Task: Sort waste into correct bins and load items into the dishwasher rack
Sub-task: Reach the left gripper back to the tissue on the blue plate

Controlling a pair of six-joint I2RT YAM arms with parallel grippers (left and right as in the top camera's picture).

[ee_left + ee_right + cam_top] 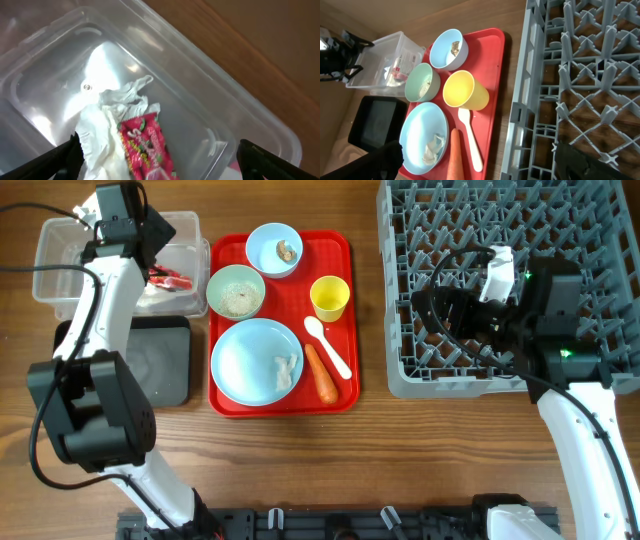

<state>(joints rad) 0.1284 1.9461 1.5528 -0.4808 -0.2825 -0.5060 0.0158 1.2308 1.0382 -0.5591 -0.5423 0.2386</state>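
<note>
My left gripper (160, 156) hangs open over the clear tub (210, 95). A red snack wrapper (147, 145) and crumpled white tissue (102, 130) lie loose in the tub beneath it. My right gripper (480, 162) stands open and empty above the left edge of the grey dishwasher rack (480, 220). On the red tray (345, 395) lie the orange carrot (320, 373), the white spoon (327, 345), the yellow cup (330, 297), a blue plate (250, 355) with tissue (286, 370), a green bowl (236, 290) with rice and a blue bowl (273, 250) with scraps.
A black tray (160, 360) sits in front of the clear tub, left of the red tray. The left arm reaches over it from the front. A strip of bare wood separates the red tray from the rack.
</note>
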